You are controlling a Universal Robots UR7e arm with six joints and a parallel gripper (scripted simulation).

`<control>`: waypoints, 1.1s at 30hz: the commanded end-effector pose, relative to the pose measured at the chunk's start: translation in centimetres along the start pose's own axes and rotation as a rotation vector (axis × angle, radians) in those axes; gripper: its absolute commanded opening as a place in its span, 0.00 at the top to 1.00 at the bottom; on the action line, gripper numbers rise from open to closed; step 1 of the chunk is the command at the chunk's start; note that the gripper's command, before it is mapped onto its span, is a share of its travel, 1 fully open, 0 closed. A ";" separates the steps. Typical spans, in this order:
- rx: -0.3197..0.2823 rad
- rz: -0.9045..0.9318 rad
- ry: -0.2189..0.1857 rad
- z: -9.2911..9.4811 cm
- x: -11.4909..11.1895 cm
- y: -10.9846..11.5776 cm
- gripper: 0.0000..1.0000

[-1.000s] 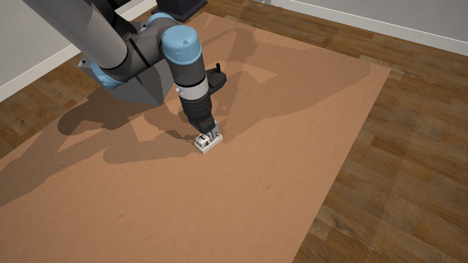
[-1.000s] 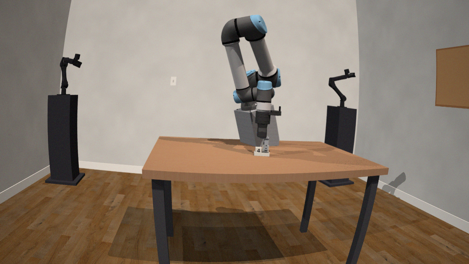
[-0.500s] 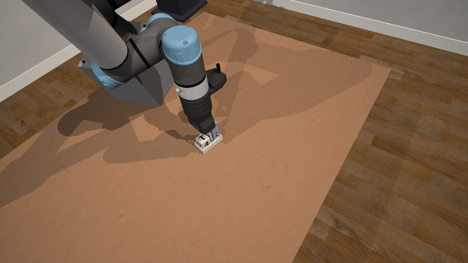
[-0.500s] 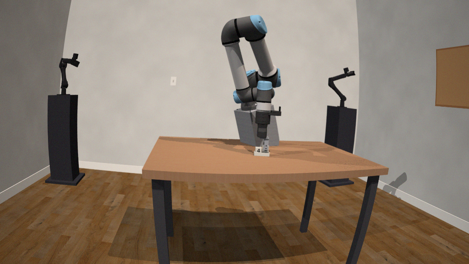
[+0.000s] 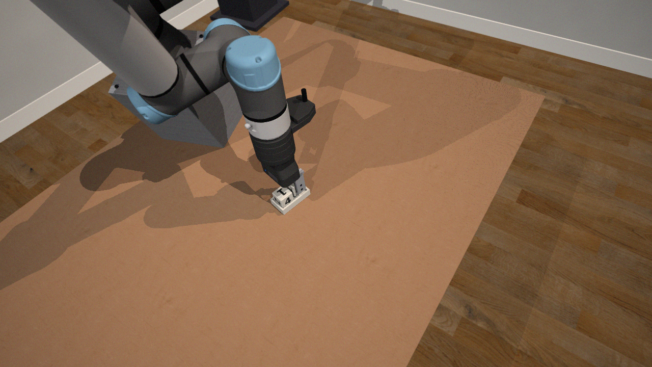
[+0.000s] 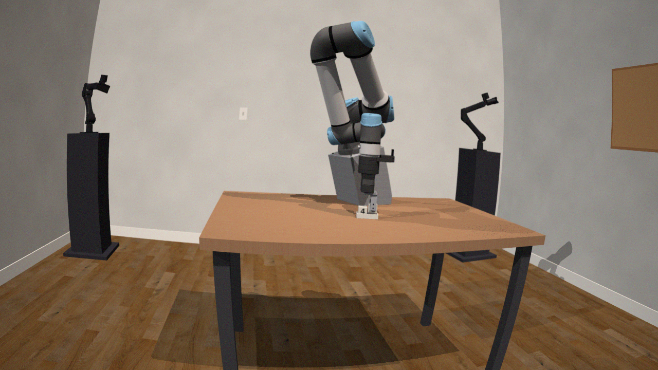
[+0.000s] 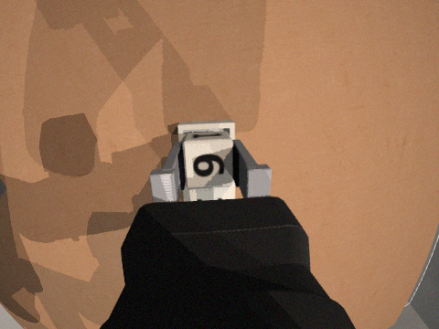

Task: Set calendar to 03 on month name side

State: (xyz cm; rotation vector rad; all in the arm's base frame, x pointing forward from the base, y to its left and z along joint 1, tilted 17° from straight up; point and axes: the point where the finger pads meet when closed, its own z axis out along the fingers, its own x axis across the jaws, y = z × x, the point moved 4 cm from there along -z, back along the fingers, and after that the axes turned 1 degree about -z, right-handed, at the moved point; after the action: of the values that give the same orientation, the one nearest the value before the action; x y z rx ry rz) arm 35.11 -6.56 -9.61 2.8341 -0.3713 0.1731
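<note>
Tool (image 5: pixel 297 190) (image 6: pixel 370 207) (image 7: pixel 208 154): partly open, a little past the middle of its range, fingers closed on a white cube (image 7: pixel 208 164), one pad against each of two opposite sides. Upper face of held cube reads as a 6 or 9, lying sideways in the wrist view; a dark mark shows on the adjoining face toward the tray's far end. In the top and exterior views a finger largely hides this cube.

Tray (image 5: pixel 297 204) (image 6: pixel 367 216) (image 7: pixel 206 124): white, flat on the brown desk (image 5: pixel 319 273) (image 6: pixel 285 220) (image 7: pixel 343 114). Tool points down over one end, fingers straddling the held cube across the tray's short direction. Contact between held cube and tray floor: cannot tell.

Second cube (image 5: pixel 282 196) (image 6: pixel 362 210) (image 7: pixel 209 194): standing in the tray's other end, outside the fingers. Side face shows an upright 4 in the exterior view; top face shows a 1. Gap between cubes: cannot be judged, tool obstructs.
</note>
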 end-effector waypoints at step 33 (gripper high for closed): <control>0.000 0.001 0.003 1.1 0.2 0.0 0.40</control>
State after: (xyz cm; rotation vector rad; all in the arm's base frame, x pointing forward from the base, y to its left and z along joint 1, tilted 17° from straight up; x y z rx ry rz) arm 35.19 -6.85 -10.56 2.8344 -0.3719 0.1718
